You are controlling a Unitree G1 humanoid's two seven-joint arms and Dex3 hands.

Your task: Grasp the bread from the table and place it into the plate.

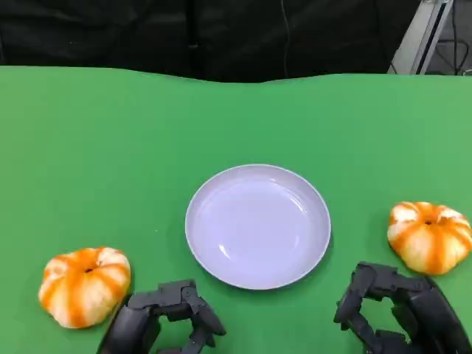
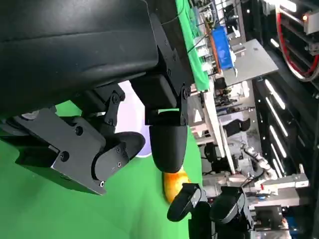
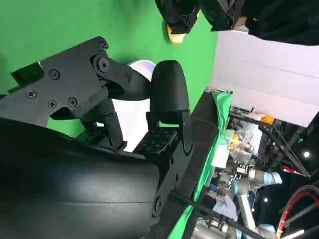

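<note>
On green table [image 1: 110,147], plate [image 1: 257,226] (unmarked) between two breads, left bread [image 1: 85,286], right bread [image 1: 430,236].

No legible text, label, brand, number or sign anywhere. Background clutter in both wrist views too small and blurred to make out any lettering.

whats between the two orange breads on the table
The white plate lies between the left bread and the right bread, with bare green table on either side of it, as the head view shows.
</note>
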